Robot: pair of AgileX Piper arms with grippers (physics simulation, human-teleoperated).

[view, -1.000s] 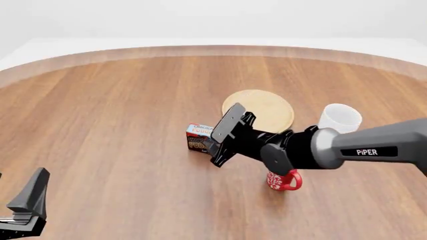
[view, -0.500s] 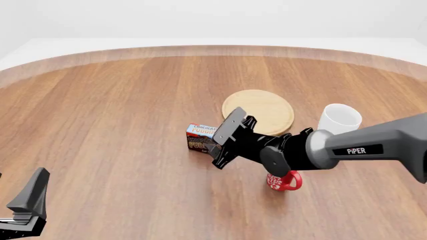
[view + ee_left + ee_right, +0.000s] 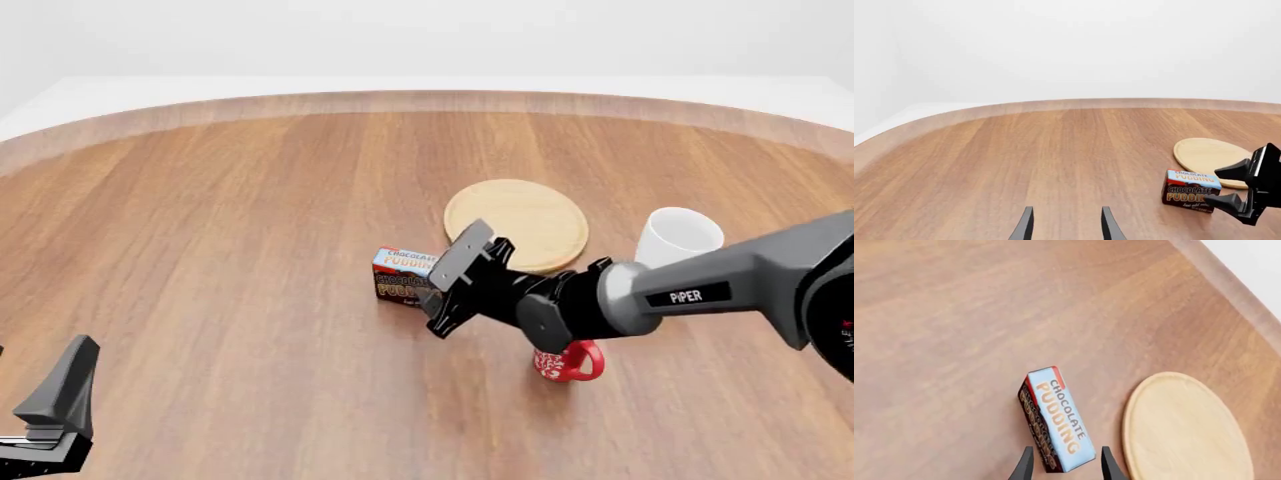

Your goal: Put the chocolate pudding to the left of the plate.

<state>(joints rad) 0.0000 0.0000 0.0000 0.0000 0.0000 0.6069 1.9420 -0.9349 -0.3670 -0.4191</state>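
A round bench (image 3: 240, 220) of warm brown wood, its planks running away from the camera, fills most of the front view, with a paler rounded rim curving across the upper part of the frame against a plain white background. At the right of centre stands a plain white, handleless-looking mug (image 3: 679, 238), upright, its open mouth showing. Lower down, right of centre and near the bottom third of the frame, stands a small red patterned mug (image 3: 566, 363) with a red loop handle facing right; its upper part is hidden. The two mugs stand well apart.
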